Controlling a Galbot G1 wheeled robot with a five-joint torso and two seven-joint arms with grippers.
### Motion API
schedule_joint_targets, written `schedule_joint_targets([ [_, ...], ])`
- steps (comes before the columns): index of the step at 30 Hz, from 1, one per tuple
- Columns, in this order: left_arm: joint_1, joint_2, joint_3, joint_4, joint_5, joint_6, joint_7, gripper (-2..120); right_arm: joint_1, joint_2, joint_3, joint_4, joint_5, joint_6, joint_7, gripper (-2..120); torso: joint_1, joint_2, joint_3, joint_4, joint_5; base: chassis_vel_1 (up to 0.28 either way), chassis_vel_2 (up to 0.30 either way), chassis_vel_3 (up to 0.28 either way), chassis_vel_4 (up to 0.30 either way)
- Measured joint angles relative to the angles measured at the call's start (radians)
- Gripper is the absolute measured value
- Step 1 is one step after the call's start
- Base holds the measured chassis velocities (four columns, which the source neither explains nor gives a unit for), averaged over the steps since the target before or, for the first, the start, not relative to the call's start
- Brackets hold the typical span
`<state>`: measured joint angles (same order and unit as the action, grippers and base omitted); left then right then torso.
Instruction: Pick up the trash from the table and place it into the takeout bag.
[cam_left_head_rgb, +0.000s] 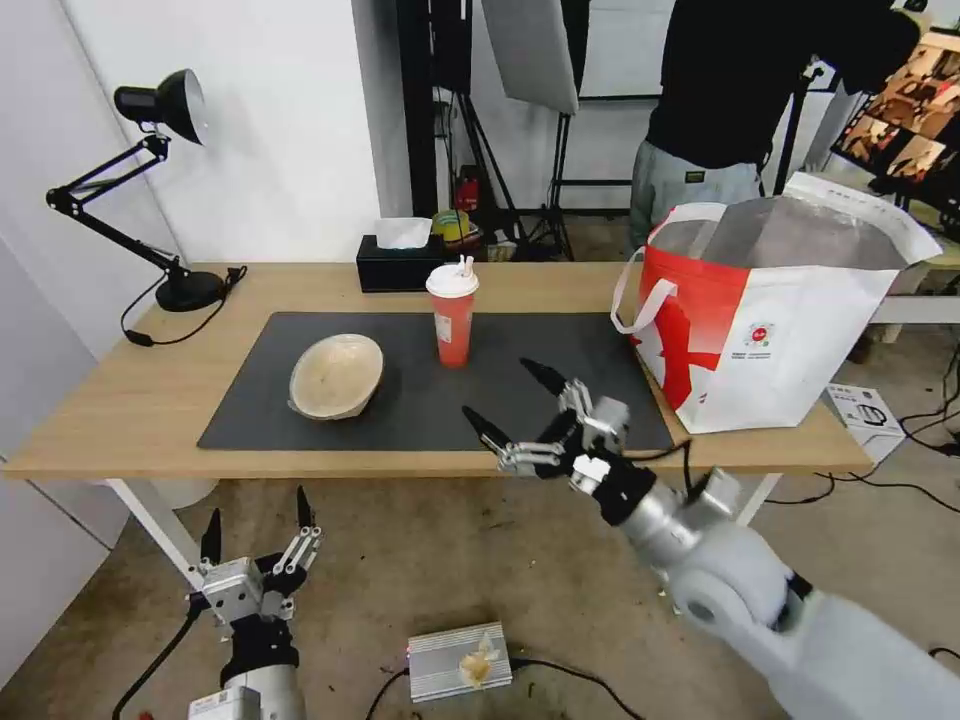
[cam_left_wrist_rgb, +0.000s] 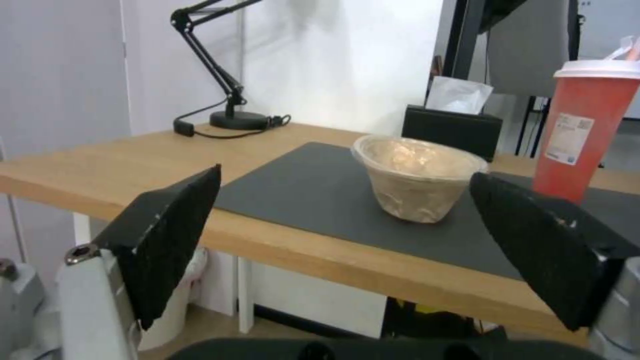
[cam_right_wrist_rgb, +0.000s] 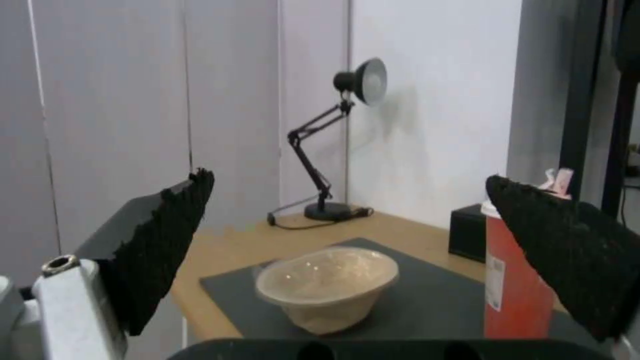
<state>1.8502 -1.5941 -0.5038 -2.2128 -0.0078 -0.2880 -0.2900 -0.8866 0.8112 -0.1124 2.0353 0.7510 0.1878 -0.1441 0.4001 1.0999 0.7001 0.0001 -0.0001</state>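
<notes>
Two pieces of trash were on the table (cam_left_head_rgb: 150, 400), both on the dark grey mat (cam_left_head_rgb: 250, 400): the beige lidded bowl (cam_left_head_rgb: 336, 375), upright on its base toward the mat's left half, and the red cup (cam_left_head_rgb: 452, 315) with its white lid, upright near the mat's middle. The white plastic bowl was not on the tabletop; whether it lay inside the takeout bag (cam_left_head_rgb: 770, 330) could not be told. The bag stood open at the table's right end. At least two items therefore remained to be bagged.

The right gripper (cam_left_head_rgb: 518, 402) hovered over the mat's near right part, fingers spread wide and empty, aimed toward the bowl and cup. The left gripper (cam_left_head_rgb: 256, 528) was parked below the table edge, fingers apart, holding nothing.
</notes>
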Motion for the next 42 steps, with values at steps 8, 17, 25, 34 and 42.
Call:
schedule_joint_targets([
  [8, 0.004, -0.001, -0.004, 0.002, 0.000, -0.006, 0.000, 100, 0.104, 0.051, -0.083, -0.093, -0.054, -0.054, 0.084, 100, 0.000, 0.000, 0.000, -0.0001, 0.0001, 0.000, 0.000, 0.000, 0.000],
  [17, 0.009, -0.001, -0.005, 0.007, 0.008, -0.008, -0.001, 100, 0.236, 0.059, -0.142, -0.132, -0.025, -0.200, 0.215, 100, 0.000, 0.000, 0.000, -0.0001, 0.0000, 0.000, 0.000, 0.000, 0.000],
  [25, 0.013, -0.002, 0.000, 0.005, 0.017, -0.013, -0.002, 100, 0.324, 0.053, -0.172, -0.159, 0.077, -0.328, 0.294, 100, 0.000, 0.000, 0.000, -0.0002, 0.0001, 0.000, 0.000, 0.000, 0.000],
  [34, 0.016, -0.002, 0.000, 0.014, 0.017, -0.027, -0.003, 100, 0.392, 0.100, -0.204, -0.244, 0.148, -0.387, 0.313, 100, 0.000, 0.000, 0.000, -0.0001, 0.0001, 0.000, 0.000, 0.000, 0.000],
  [42, 0.013, -0.002, 0.000, 0.026, 0.014, -0.039, -0.003, 100, 0.456, 0.146, -0.251, -0.342, 0.194, -0.405, 0.310, 100, 0.000, 0.000, 0.000, -0.0001, 0.0000, 0.000, 0.000, 0.000, 0.000],
])
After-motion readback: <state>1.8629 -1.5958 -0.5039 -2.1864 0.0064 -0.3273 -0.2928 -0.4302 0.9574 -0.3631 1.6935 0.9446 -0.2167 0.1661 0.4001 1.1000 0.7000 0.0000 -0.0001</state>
